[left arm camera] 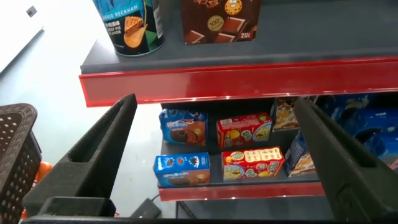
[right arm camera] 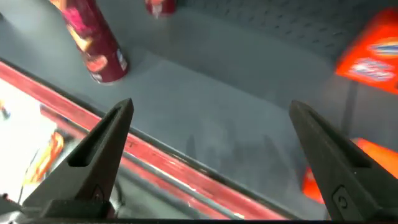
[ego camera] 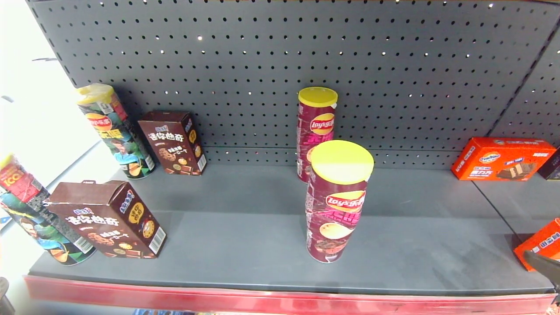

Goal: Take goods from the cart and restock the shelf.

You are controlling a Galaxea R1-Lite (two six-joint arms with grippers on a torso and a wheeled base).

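I have left gripper point(left arm camera: 214, 102) spread wide, nothing held, level with red shelf lip point(left arm camera: 236, 78). Brown cookie box point(left arm camera: 221, 22) and green-label can point(left arm camera: 130, 25) stand beyond it at shelf front. Dark basket point(left arm camera: 15, 149) sits close beside it.

Right gripper point(right arm camera: 211, 106) equally wide, empty, over front edge of shelf point(right arm camera: 217, 93). Maroon can point(right arm camera: 93, 43), chip picture on label, stands ahead, to its left. Orange box point(right arm camera: 370, 53) lies ahead, to its right.
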